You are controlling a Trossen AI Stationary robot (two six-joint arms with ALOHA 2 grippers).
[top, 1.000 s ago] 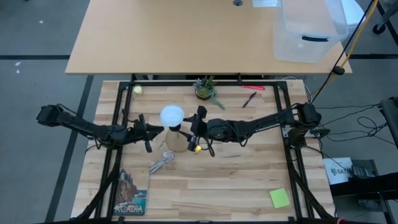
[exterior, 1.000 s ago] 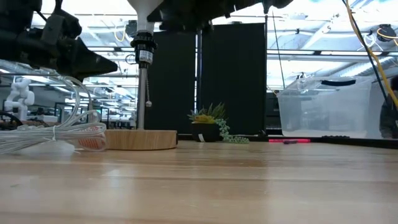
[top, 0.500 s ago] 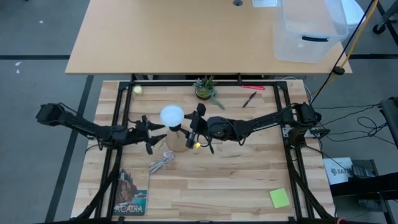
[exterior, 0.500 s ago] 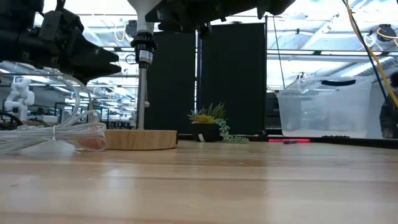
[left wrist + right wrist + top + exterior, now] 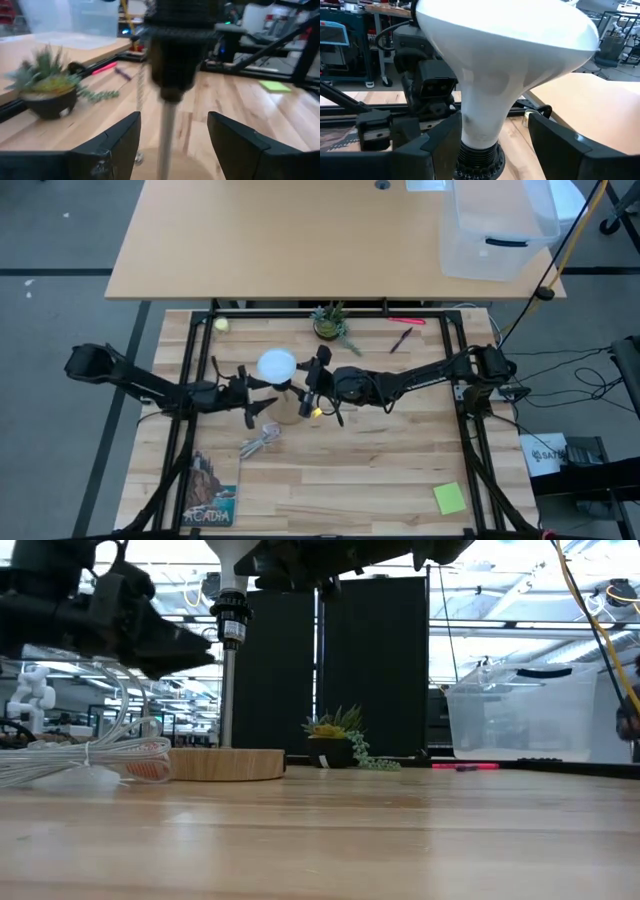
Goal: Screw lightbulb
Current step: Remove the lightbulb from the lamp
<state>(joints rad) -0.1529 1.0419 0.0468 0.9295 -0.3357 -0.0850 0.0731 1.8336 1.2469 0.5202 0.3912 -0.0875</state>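
Note:
The white lightbulb point(image 5: 277, 365) stands upright, its base in the black socket point(image 5: 231, 620) on top of a thin metal stem. The stem rises from the round wooden stand point(image 5: 225, 763). My right gripper point(image 5: 310, 388) reaches in from the table's right and is shut on the bulb point(image 5: 505, 45). My left gripper point(image 5: 250, 392) is open at the stand's left. Its fingers stand still short of the stem point(image 5: 167, 130) just under the socket point(image 5: 180, 45), touching neither. My right gripper pinches the bulb's pale cone point(image 5: 480, 120), below the globe and just above the socket, between its two fingers. The fingers point(image 5: 440, 145) come in level from the table's right and lie across the bulb's axis. The bulb stays upright in the socket.
A potted plant point(image 5: 330, 325), a pink pen point(image 5: 407, 321), a dark pen point(image 5: 400, 340) and a yellow ball point(image 5: 221, 324) lie toward the far edge. A coiled white cord point(image 5: 262, 440) and a book point(image 5: 210, 490) lie near left, a green note point(image 5: 450, 498) near right.
My left gripper has opened and moved toward the table's right, closing in on the stand's stem. The bulb, the stand and my right gripper have kept their places.

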